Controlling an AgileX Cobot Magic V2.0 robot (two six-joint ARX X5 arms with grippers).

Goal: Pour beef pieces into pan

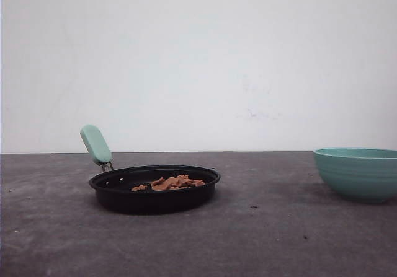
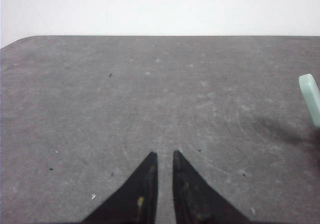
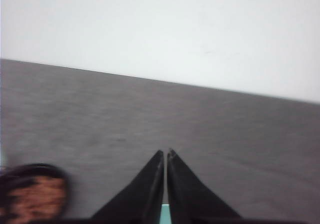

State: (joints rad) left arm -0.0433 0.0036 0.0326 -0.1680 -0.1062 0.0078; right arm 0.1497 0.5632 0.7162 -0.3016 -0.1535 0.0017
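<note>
Beef pieces (image 1: 170, 183): a small heap of flat reddish-brown chunks lying inside the pan (image 1: 154, 191), on its floor, slightly right of centre. None visible on the tabletop (image 1: 260, 240) around it. The right wrist view catches the same heap as a blurred reddish patch against black.

Near field, front view: bare grey tabletop, a few dark specks, nothing else.

Mid field: the pan sits left of centre, flat on the tabletop, upright. Its mint-green handle (image 1: 95, 145) angles up and away at the far-left side. The left wrist view picks up the tip of this handle at its edge.

Right of the pan, well apart: the teal ribbed bowl (image 1: 358, 173), upright, partly cut by the frame edge. Interior hidden from this angle; contents cannot be told.

Far field: the tabletop ends at a plain white wall (image 1: 198, 60).

Left end effector (image 2: 165, 156): fingers drawn nearly together with a thin gap, nothing between them, over bare tabletop.
Right end effector (image 3: 165, 153): fingers clenched, tips almost meeting. A sliver of pale teal shows at their base; what it is cannot be told. No object seen gripped between the tips.

Judgement: pour step reads as complete — beef in pan, bowl set down clear of it. Task looks essentially finished. Any remaining move would only call for keeping both arms clear of the pan handle and bowl rim while parking; no further grasp seems required.
</note>
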